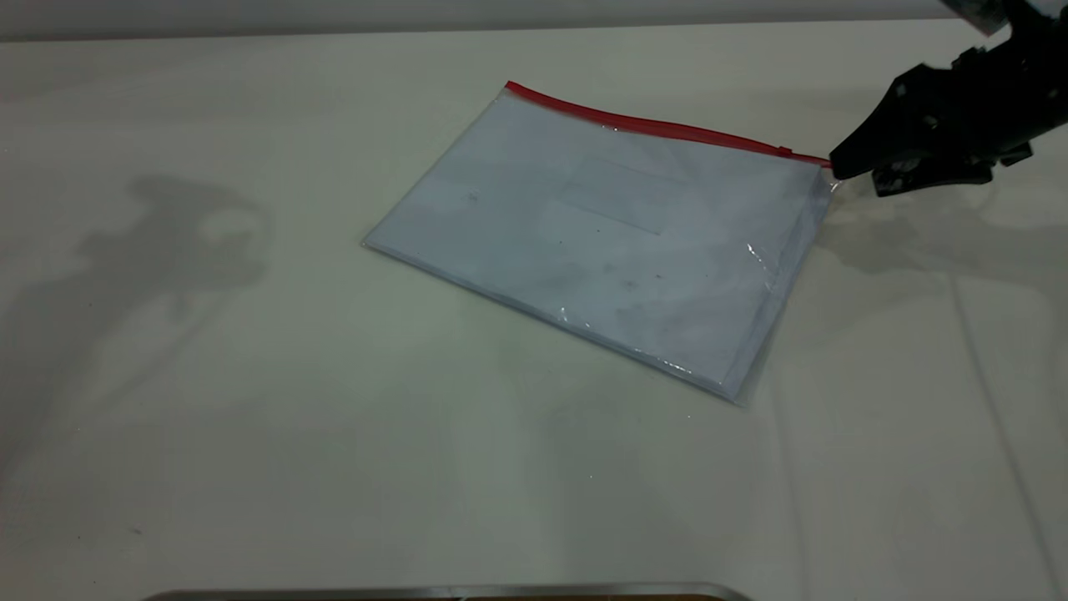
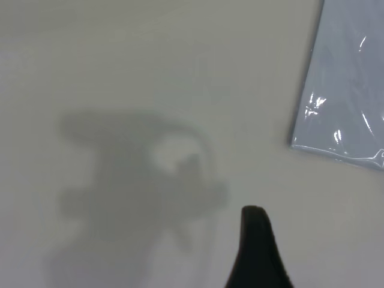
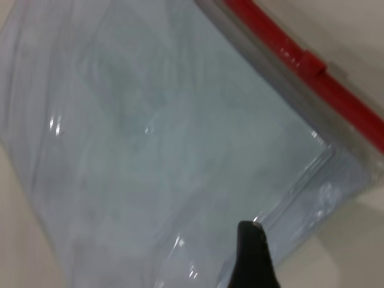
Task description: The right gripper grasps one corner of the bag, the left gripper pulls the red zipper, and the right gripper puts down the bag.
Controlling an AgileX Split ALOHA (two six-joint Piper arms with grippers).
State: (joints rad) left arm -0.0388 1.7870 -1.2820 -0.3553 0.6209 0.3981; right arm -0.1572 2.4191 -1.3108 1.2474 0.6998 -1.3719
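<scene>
The bag (image 1: 601, 234) lies flat on the white table, with white paper inside and a faint label window. The red zipper (image 1: 659, 127) runs along its far edge, and its slider tab (image 1: 784, 151) sits near the right end. My right gripper (image 1: 838, 167) is low at the corner (image 1: 824, 173) where the red strip ends, and its tip touches or nearly touches that corner. In the right wrist view its black tip (image 3: 252, 231) lies over the bag's short clear edge, near the red zipper (image 3: 282, 51). My left gripper (image 2: 255, 216) hovers over bare table, apart from the bag (image 2: 345, 90).
The left arm is out of the exterior view; only its shadow (image 1: 183, 234) falls on the table at the left. A metal rim (image 1: 450, 593) runs along the front edge. Bare table (image 1: 250, 434) surrounds the bag.
</scene>
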